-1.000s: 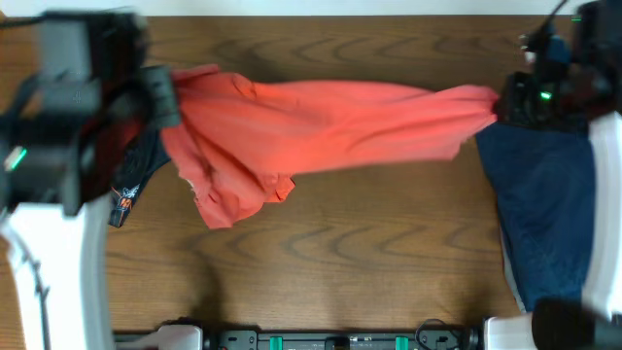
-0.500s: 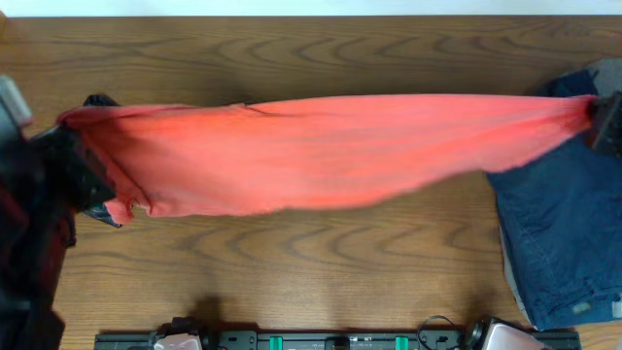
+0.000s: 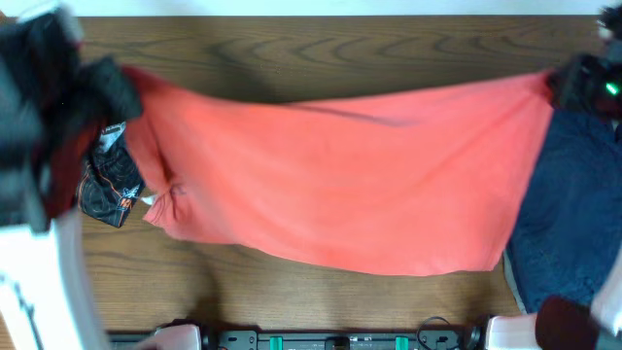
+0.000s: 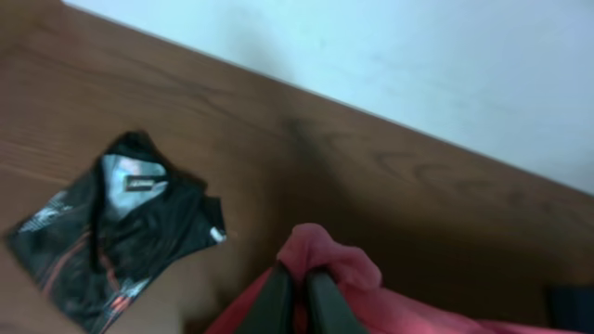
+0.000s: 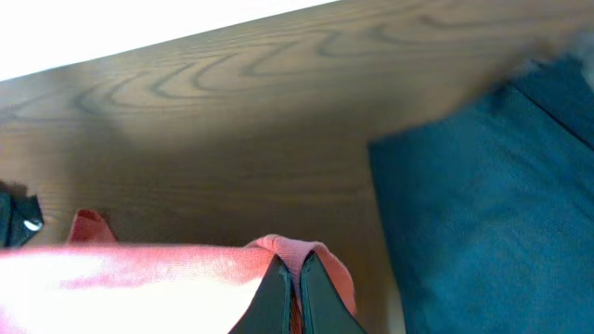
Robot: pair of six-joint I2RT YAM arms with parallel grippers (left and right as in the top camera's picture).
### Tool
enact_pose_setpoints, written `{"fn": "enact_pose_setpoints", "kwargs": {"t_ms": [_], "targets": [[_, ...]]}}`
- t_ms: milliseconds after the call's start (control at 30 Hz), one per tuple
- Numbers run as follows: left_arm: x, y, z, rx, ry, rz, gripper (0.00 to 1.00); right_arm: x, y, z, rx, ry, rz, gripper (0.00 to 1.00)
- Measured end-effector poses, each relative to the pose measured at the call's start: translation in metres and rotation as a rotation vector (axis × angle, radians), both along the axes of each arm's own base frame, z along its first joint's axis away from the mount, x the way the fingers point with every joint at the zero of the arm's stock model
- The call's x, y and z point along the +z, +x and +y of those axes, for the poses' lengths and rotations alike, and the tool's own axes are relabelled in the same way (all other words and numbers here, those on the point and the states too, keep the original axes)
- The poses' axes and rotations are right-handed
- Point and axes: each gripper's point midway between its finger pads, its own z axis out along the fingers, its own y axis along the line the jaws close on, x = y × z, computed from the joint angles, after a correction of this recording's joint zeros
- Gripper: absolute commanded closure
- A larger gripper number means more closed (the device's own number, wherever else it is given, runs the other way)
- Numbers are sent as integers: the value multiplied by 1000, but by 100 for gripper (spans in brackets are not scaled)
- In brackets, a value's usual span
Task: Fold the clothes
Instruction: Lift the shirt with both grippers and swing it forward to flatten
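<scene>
From overhead, a coral-red T-shirt (image 3: 350,185) is stretching wide between the two grippers, its upper edge pulled taut above the wooden table (image 3: 292,39). The left gripper (image 3: 124,83) is holding one top corner and the right gripper (image 3: 562,86) the other, though both arms are blurring here, so the fingers themselves are hard to make out. A black printed garment (image 3: 109,180) is lying just below the left gripper, and a navy garment (image 3: 573,214) is lying below the right one. In the left wrist view, the left gripper (image 4: 299,276) is clamping its jaws on a bunched fold of the T-shirt (image 4: 329,258), with the black garment (image 4: 111,232) lying off to one side. In the right wrist view, the right gripper (image 5: 295,267) is likewise pinching a fold of the shirt (image 5: 139,264), with the navy garment (image 5: 483,204) lying on the other side.
</scene>
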Motion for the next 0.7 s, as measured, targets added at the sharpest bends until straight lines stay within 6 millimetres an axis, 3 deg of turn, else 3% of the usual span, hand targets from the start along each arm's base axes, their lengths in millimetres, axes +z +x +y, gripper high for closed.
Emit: {"fn": "enact_pose_setpoints", "kwargs": {"t_ms": [200, 267, 333, 433, 500, 633, 700], "targets": [[-46, 105, 6, -32, -21, -7, 94, -20, 95, 14, 52, 2, -132, 99], [-44, 137, 8, -39, -17, -87, 94, -15, 122, 13, 37, 11, -214, 99], [-32, 157, 9, -40, -15, -173, 94, -1, 137, 11, 14, 24, -292, 99], [6, 171, 10, -30, -27, -326, 94, 34, 149, 6, -48, 53, -408, 99], [52, 170, 10, -29, -29, -449, 94, 65, 148, 0, -96, 58, -484, 99], [138, 139, 14, -17, -20, -635, 94, 119, 126, -12, -172, 42, -584, 99], [162, 115, 18, -6, -15, -670, 94, 134, 108, -17, -200, 30, -591, 99]]}}
